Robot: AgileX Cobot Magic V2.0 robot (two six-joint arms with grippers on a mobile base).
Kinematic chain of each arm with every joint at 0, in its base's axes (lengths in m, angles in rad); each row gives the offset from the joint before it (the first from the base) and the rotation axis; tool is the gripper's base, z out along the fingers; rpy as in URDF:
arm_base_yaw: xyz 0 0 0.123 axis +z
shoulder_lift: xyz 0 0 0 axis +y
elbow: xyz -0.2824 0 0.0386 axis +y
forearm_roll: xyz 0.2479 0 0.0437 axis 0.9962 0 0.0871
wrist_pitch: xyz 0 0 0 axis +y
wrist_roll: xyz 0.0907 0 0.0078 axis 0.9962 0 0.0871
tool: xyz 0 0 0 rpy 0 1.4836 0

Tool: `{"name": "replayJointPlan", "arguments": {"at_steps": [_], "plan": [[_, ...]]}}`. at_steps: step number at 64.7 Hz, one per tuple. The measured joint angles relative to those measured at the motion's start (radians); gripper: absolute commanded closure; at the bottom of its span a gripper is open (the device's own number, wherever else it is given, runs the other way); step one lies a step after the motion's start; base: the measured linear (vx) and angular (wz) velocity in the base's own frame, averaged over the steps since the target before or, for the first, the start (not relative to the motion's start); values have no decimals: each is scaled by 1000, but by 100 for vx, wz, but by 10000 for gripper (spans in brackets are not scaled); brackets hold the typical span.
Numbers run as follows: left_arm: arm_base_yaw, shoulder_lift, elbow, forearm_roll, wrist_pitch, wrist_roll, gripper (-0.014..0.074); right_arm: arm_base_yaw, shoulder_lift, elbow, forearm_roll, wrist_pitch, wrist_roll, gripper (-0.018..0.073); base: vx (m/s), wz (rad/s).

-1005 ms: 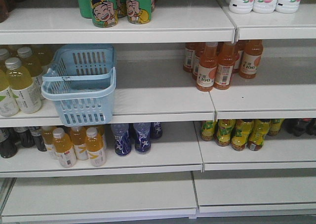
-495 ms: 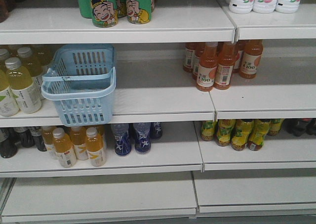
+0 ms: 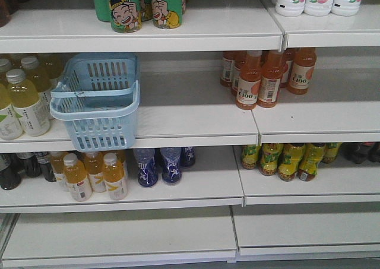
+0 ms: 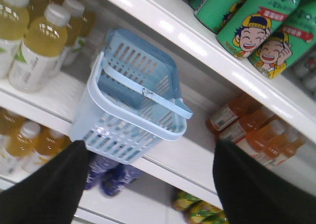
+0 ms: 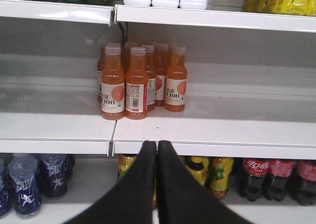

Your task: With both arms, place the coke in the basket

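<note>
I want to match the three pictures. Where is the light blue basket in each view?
Exterior front-facing: the basket stands left of centre on the middle shelf, overhanging its front edge.
Left wrist: the basket is centre-left, seen tilted from above.
Right wrist: not in it.
Shared landmark: the orange C100 bottles, on the same shelf level, to the basket's right.

No visible change to basket (image 3: 98,128)

Flat, cool overhead light, fairly bright. Glare streaks the white shelf edge (image 4: 170,28) in the left wrist view, where the basket (image 4: 123,135) looks slightly blurred. Spaces under the shelves are shadowed.
</note>
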Motion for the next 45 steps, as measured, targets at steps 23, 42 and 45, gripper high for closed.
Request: {"name": "replayJointPlan", "arguments": {"at_steps": [23,42,45], "plan": [[-1,344,-173,-457,24,-12,79,0,0,0,0,0,0,568,0,0],[-2,647,-345,-702,145,-12,84,0,0,0,0,0,0,568,0,0],[-2,685,-366,-717,152,-12,91,0,0,0,0,0,0,568,0,0]]}}
